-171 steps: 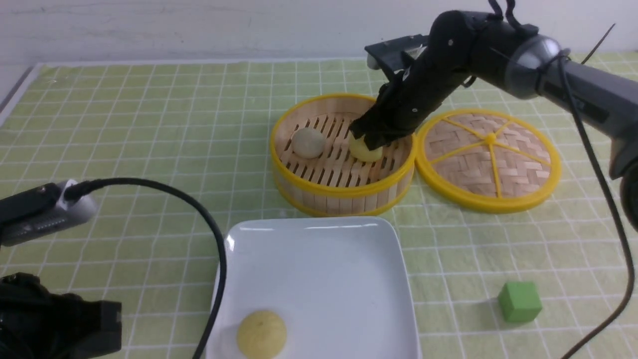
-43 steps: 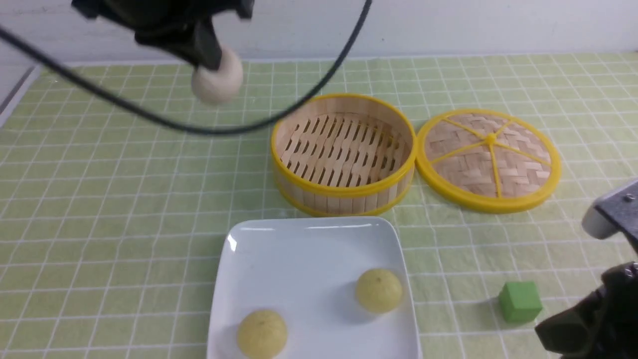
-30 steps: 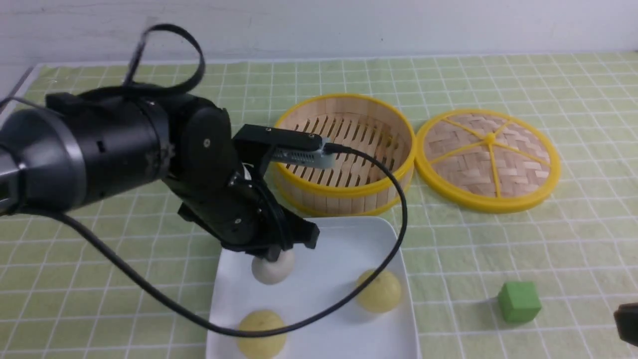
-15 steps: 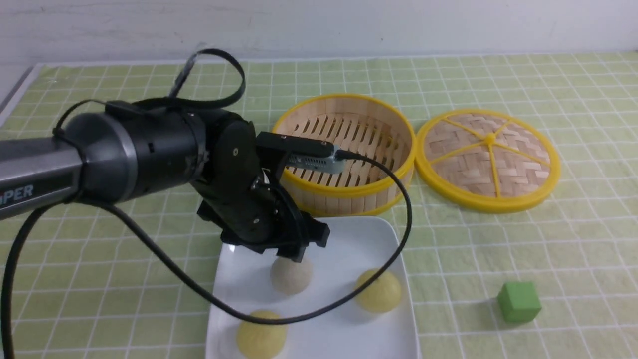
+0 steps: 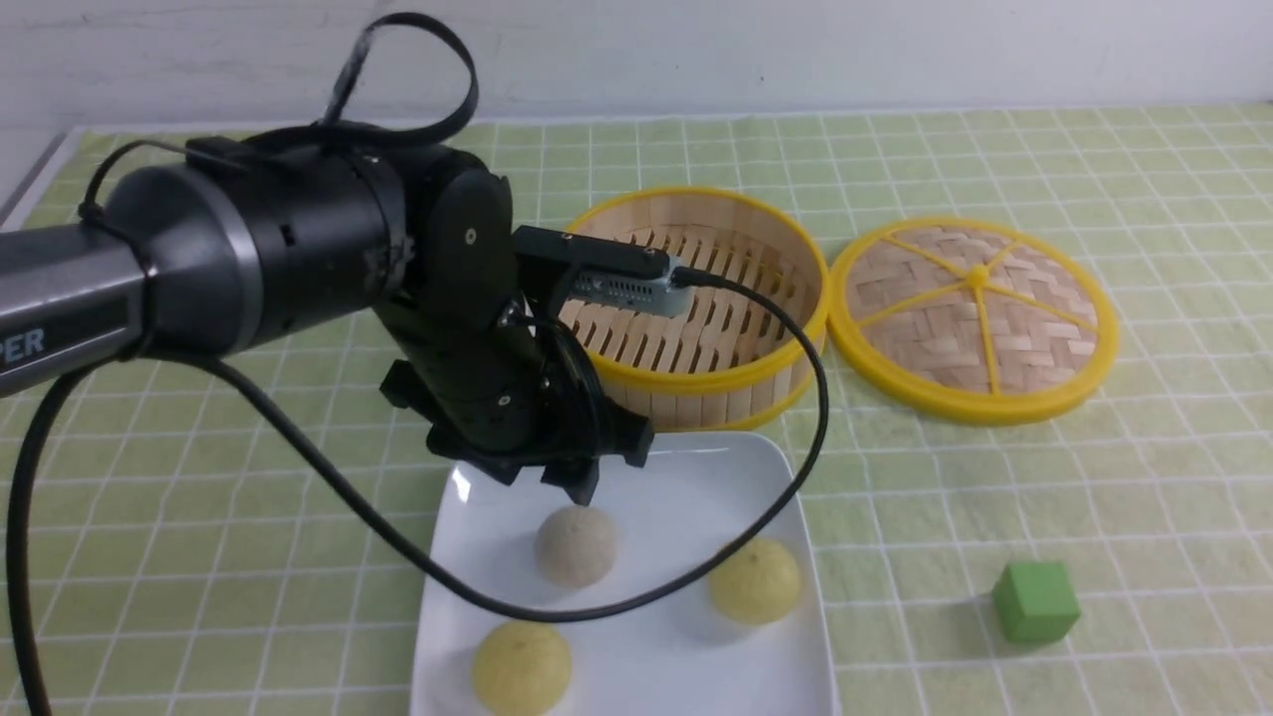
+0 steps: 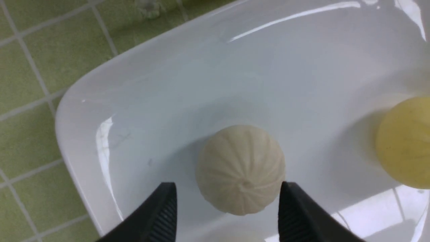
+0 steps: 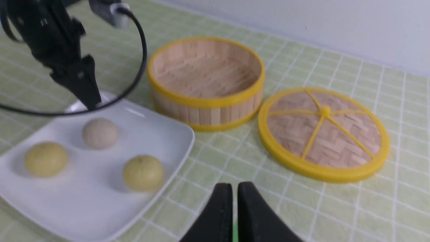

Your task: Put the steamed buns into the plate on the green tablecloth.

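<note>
While 3 steamed buns [image 5: 576,545] sit in the plate [image 5: 696,459], left gripper [image 6: 225,198] gapes above one w/ nothing held. Right gripper [image 7: 234,193] closed, empty; green tablecloth [image 5: 995,497] below.

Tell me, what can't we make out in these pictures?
- Front view: the bottom edge cuts off the plate and the near yellow bun.
- Front view: the left arm hides the left side of the steamer basket.
- Left wrist view: the frame edge crops the right yellow bun.
- Right wrist view: the shut right gripper covers most of the green cube.
</note>
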`<state>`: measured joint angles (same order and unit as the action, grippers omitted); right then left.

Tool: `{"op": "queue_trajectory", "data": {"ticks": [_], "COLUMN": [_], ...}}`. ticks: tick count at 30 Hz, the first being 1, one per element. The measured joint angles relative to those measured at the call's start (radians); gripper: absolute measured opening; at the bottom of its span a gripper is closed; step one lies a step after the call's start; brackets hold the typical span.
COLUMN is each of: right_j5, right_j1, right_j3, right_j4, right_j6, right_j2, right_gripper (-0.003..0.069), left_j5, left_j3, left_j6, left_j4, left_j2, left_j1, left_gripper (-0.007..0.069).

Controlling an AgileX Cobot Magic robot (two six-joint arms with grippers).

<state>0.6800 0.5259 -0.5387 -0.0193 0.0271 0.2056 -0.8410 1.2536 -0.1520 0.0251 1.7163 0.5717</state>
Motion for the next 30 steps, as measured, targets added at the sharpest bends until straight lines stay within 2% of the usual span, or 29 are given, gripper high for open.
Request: {"op": "queue_trajectory", "data": {"ticks": [2, 5, 13, 22, 30], "right_j5": [-0.053, -0.175, -0.244, -0.242, -0.249], "right_j1": [0.0, 0.0, 0.0, 0.0, -0.004], "right_j3": [0.028, 0.101, 0.133, 0.134, 0.153], "right_j4": [0.008, 0.019, 0.019, 0.019, 0.019], "right_j6": [0.005, 0.01, 0.012, 0.012, 0.012], "right_j2": [0.0, 0.0, 0.0, 0.0, -0.013], "right_gripper": [0.0051, 0.0055, 0.0064, 0.0077, 0.0086], "left_j5": [0.001, 0.003, 0.003, -0.003, -0.015], "left_j3": [0.001, 0.001, 0.002, 0.002, 0.002], "left_j6": [0.0, 0.0, 0.0, 0.0, 0.0], "left_j4": [0.0, 0.0, 0.0, -0.001, -0.075], "left_j2": [0.0, 0.0, 0.0, 0.0, 0.0], "left_j1": [0.0, 0.0, 0.0, 0.0, 0.0], "left_gripper": [0.0397, 0.0338, 0.0229, 0.0218, 0.0219]}}
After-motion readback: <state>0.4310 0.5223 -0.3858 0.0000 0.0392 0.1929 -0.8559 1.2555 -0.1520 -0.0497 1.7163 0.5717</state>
